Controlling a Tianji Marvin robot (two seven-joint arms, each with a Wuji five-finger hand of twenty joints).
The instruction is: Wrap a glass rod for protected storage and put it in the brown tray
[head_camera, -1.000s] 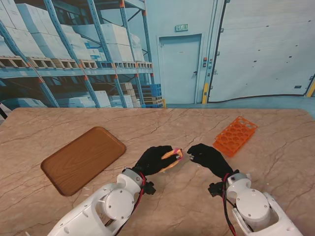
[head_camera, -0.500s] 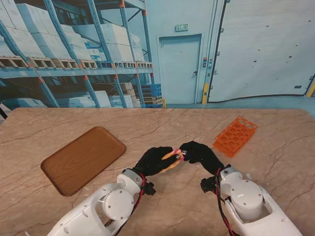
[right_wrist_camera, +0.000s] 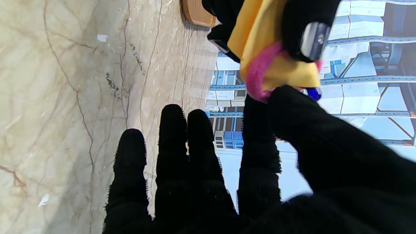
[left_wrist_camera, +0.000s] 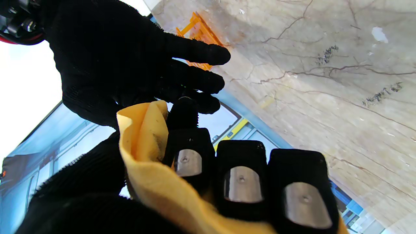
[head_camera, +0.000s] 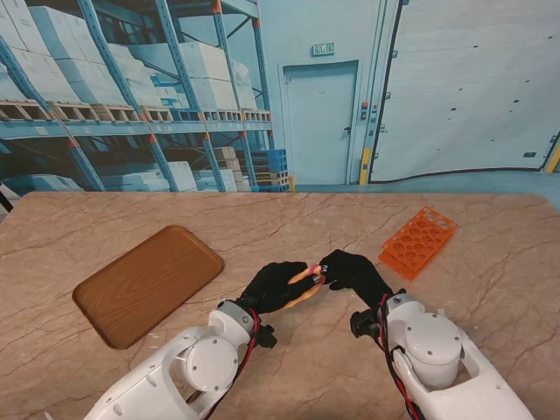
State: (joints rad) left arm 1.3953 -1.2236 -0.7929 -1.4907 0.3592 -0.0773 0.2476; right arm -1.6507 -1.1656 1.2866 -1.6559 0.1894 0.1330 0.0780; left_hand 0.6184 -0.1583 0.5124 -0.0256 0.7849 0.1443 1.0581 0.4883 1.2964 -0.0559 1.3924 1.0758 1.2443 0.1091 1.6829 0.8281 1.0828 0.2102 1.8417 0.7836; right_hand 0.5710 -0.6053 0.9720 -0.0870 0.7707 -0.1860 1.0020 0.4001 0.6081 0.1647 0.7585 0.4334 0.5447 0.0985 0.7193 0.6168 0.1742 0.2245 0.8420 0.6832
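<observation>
Bundling yellow cloth ringed by a pink band, the left hand grips it above mid-table while the right hand, fingers mostly spread, pinches its end; the rod itself stays hidden.

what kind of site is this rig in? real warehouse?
Probably a lab or demo bench, not a working warehouse: the shelving and dock doors look like a flat printed backdrop standing right behind a marble-look table. On it lie only a brown tray and an orange rack.

A robot test bench: marble-look table before a printed warehouse backdrop.
</observation>
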